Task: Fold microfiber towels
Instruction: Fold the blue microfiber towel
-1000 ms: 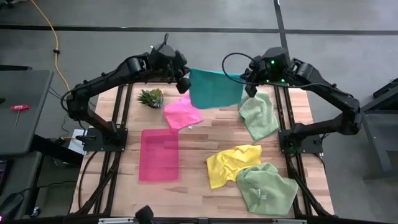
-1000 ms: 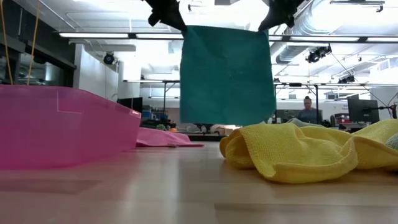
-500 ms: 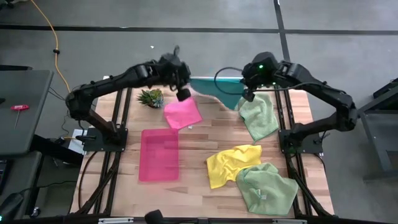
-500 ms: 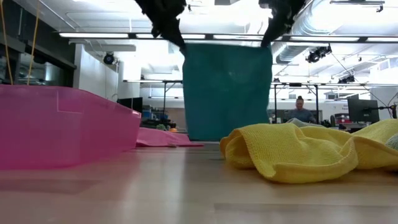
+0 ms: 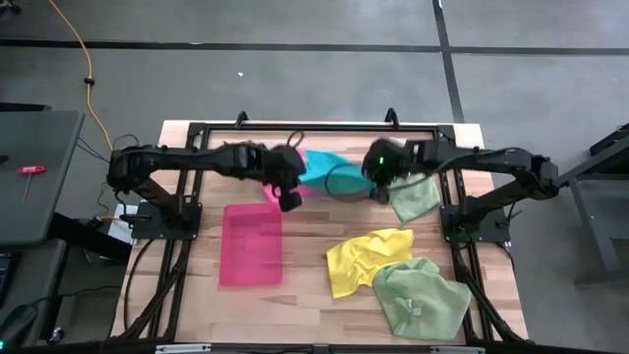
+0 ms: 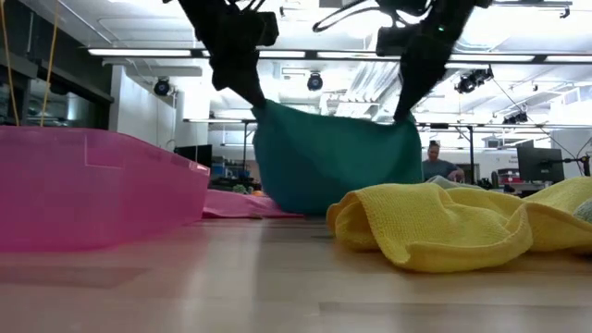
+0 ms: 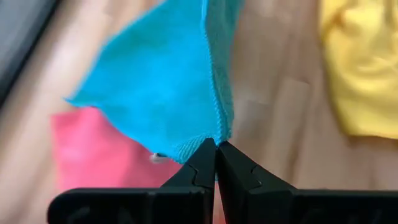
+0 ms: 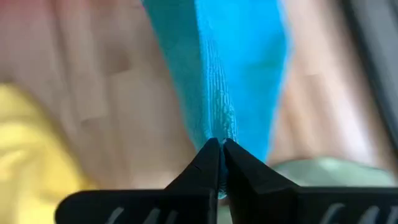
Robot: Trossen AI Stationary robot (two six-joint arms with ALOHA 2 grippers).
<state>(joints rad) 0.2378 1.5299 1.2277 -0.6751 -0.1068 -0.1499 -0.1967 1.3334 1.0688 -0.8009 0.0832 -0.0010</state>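
No text, label, brand, number or sign could be read in any view.
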